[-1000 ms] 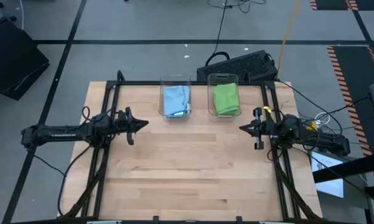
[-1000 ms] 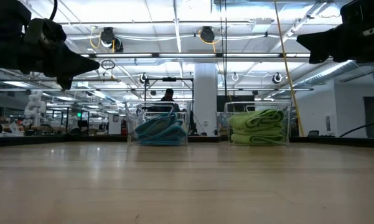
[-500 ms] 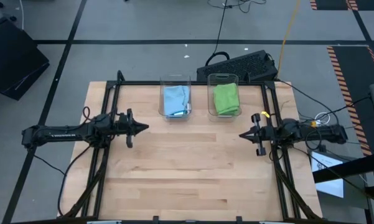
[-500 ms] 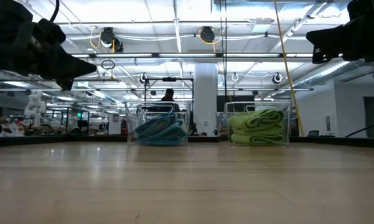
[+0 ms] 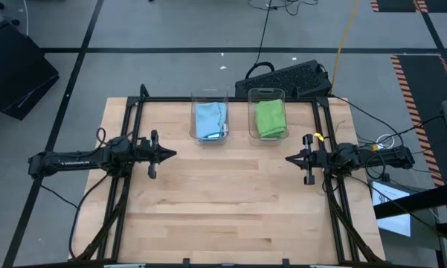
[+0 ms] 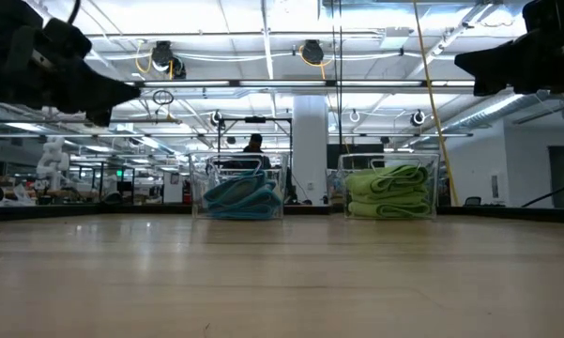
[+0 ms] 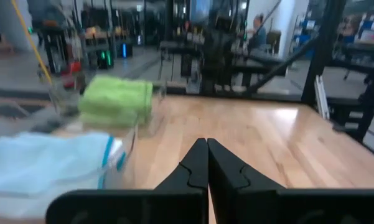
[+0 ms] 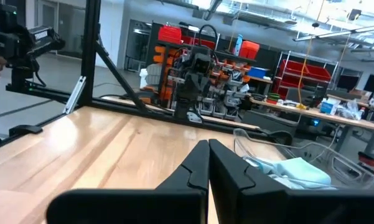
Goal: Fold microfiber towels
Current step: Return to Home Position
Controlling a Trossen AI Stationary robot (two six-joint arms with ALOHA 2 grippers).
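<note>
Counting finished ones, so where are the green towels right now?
In the high view the green towels lie folded in the right clear bin at the table's far edge, next to the blue towels.

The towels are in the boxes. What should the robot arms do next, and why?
Probably just pull both arms back to rest: the blue towels and green towels lie folded in their bins, and the left pincer and right pincer are shut, holding nothing.
</note>
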